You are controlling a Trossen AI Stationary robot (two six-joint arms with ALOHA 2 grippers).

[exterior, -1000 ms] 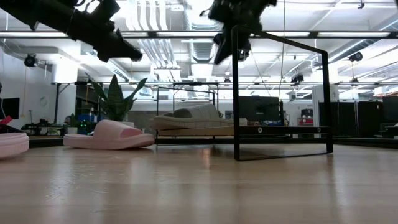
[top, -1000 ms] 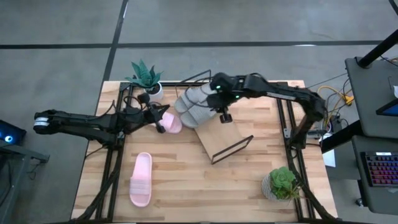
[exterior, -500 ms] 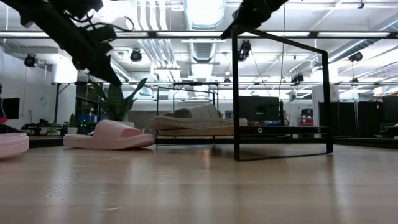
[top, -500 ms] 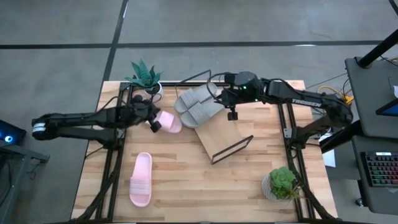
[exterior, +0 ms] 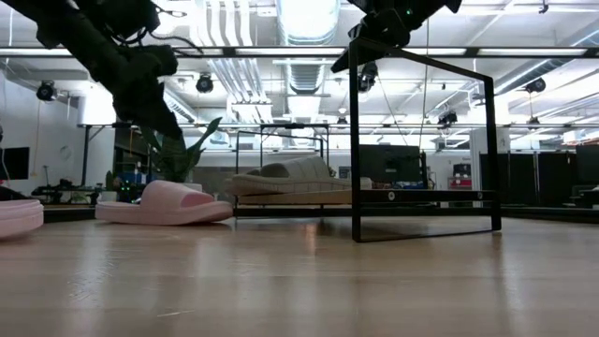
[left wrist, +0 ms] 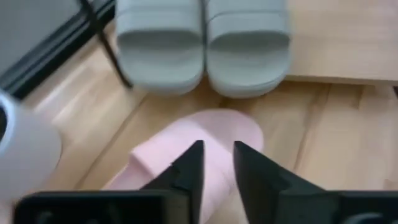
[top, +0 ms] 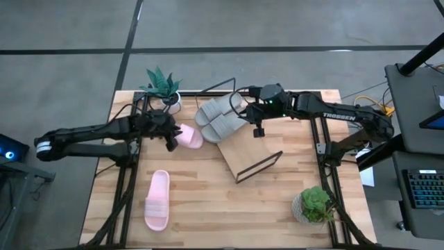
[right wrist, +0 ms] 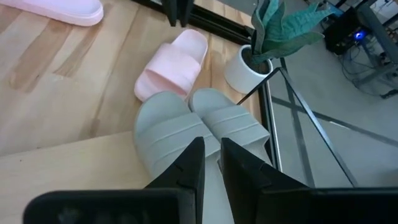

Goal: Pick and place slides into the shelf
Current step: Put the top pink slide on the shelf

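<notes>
Left gripper (left wrist: 214, 165), jaws narrowly apart and empty, is hovering over the pale pink foam slide (left wrist: 196, 155), its heel cut off; right gripper (right wrist: 210, 163), narrow, has retreated from the grey foam slides (right wrist: 186, 127) on the slanted light-wood shelf (top: 246, 149).

High view straight down; low view level at tabletop; left wrist view close over pink slide, right over grey slides (left wrist: 202, 46) (right wrist: 186, 134)

White "TROSSEN" lettering along the right arm (top: 340, 115), in the high view.
</notes>
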